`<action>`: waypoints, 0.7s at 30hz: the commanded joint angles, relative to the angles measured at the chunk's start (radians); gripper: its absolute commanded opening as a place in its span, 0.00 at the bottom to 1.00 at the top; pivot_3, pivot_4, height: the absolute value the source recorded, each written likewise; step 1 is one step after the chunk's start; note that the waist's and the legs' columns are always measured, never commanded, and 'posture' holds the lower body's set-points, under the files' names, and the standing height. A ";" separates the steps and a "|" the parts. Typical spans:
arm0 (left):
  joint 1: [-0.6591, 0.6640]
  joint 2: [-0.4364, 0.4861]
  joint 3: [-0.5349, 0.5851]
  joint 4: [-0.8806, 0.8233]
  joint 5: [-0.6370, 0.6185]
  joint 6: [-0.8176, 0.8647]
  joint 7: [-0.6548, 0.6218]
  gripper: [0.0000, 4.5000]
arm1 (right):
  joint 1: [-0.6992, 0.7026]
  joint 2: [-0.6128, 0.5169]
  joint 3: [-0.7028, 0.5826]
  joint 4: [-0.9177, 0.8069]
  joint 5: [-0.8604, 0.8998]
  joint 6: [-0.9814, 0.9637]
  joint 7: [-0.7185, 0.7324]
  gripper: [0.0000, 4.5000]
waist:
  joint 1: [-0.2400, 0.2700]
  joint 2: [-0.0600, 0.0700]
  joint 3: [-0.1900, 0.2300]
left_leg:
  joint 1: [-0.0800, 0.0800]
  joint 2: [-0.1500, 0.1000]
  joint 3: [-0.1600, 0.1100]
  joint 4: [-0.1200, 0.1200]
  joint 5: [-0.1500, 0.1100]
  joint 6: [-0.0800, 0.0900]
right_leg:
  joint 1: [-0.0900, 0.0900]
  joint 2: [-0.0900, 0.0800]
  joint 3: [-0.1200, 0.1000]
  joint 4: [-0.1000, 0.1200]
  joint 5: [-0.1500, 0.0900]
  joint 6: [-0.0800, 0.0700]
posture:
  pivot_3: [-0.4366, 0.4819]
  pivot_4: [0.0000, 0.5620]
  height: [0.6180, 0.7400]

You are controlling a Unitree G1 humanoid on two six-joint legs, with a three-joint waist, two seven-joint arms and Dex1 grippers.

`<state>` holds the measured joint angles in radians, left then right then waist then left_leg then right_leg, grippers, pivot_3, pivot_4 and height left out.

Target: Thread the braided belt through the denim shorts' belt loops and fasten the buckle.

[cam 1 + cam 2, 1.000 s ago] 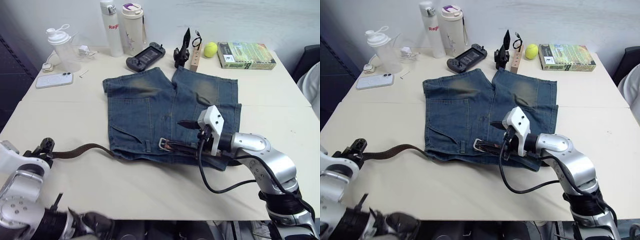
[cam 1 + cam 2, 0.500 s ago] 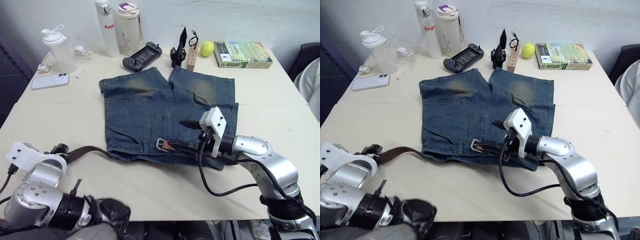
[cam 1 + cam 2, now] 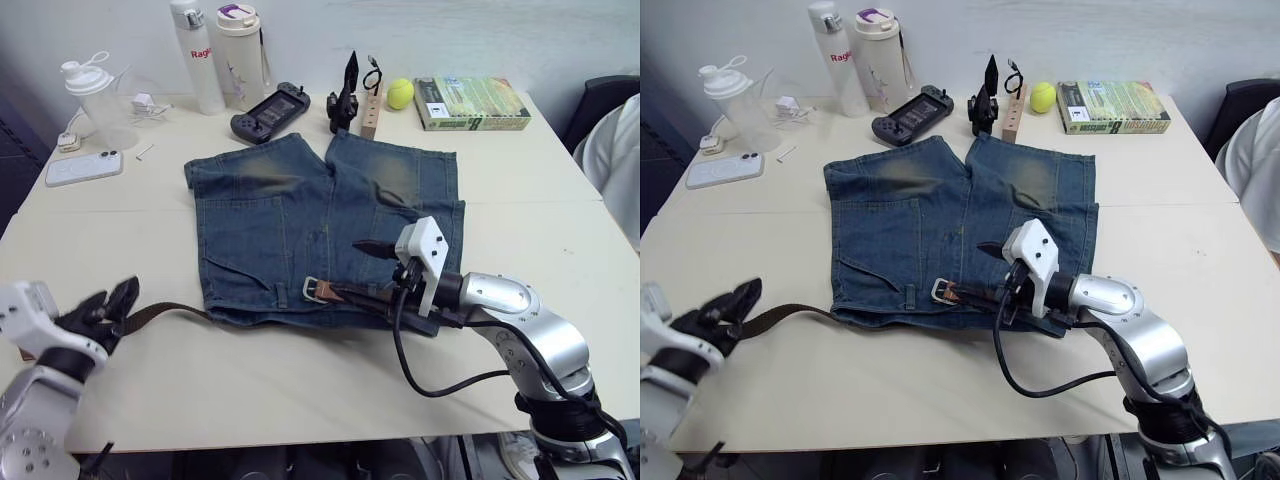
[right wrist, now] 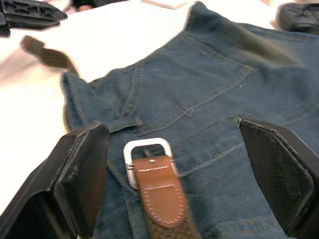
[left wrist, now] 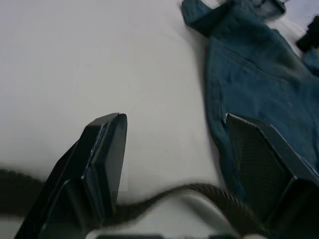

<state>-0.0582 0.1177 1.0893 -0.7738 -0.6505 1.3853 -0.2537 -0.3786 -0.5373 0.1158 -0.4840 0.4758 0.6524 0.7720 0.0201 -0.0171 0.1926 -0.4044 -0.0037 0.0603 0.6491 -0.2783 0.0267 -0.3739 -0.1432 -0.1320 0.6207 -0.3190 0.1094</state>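
Meanwhile, buckle [image 4: 147, 159] lies between wide-open right gripper [image 4: 174, 169] fingers (nothing held).

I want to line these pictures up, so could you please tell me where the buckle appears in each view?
Left eye: buckle at the denim shorts' near waistband.
Right eye: the same spot.
Left wrist: not seen.
Right wrist: between the fingers.
Shared landmark: the shorts.

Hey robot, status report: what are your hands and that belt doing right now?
Left gripper open over belt tail on table. Right gripper open above buckle at shorts waistband. Buckle not fastened. Nothing in the way.
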 commanded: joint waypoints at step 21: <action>0.147 -0.107 0.168 -0.080 -0.141 0.150 0.085 0.77 | -0.047 -0.027 0.021 0.032 -0.015 -0.092 0.090 0.98 | 0.005 -0.003 0.000 | 0.001 0.000 0.003 0.003 -0.005 0.001 | -0.001 -0.004 0.003 -0.001 0.000 0.000 | 0.48 0.27 0.84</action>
<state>0.0722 0.0086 1.2856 -0.8494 -0.7904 1.5760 -0.1541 -0.4142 -0.5677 0.1490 -0.4267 0.4586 0.5843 0.8652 0.0252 -0.0197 0.1930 -0.4038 -0.0035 0.0631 0.6524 -0.2841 0.0271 -0.3745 -0.1478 -0.1292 0.6189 -0.3189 0.1092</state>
